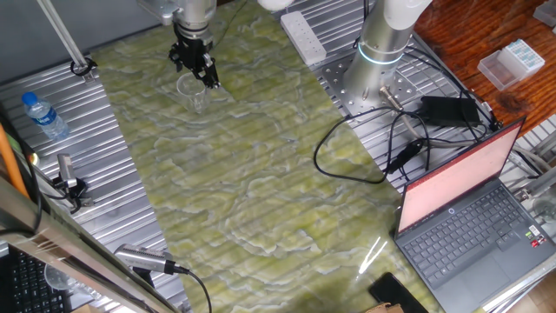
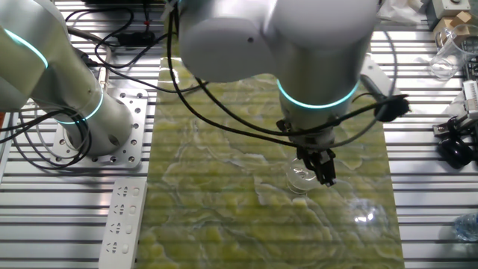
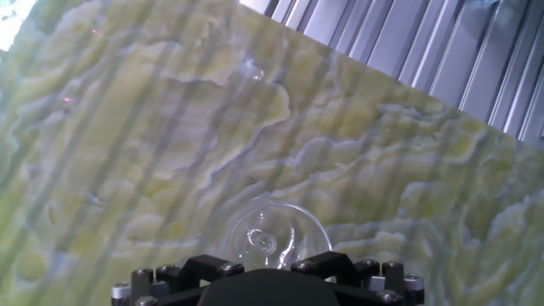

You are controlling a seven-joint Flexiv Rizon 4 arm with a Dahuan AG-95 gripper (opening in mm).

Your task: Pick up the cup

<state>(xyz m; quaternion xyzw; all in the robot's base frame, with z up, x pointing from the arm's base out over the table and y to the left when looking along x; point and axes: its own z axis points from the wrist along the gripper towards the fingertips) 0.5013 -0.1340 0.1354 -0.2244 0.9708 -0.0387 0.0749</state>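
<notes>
Open green mat [image 1: 252,174] is seen through the frame's middle; the cup [image 1: 191,89] upper left is crowded only by the gripper [image 1: 196,71]

Clear cup [image 1: 192,90], upright, on green marbled mat [image 1: 243,174]

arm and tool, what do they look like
The arm has smooth light-grey rounded links with glowing cyan rings at the joints and black cables running alongside. The tool is small, black, two-fingered, with silver screws visible on its body in the hand view.
</notes>
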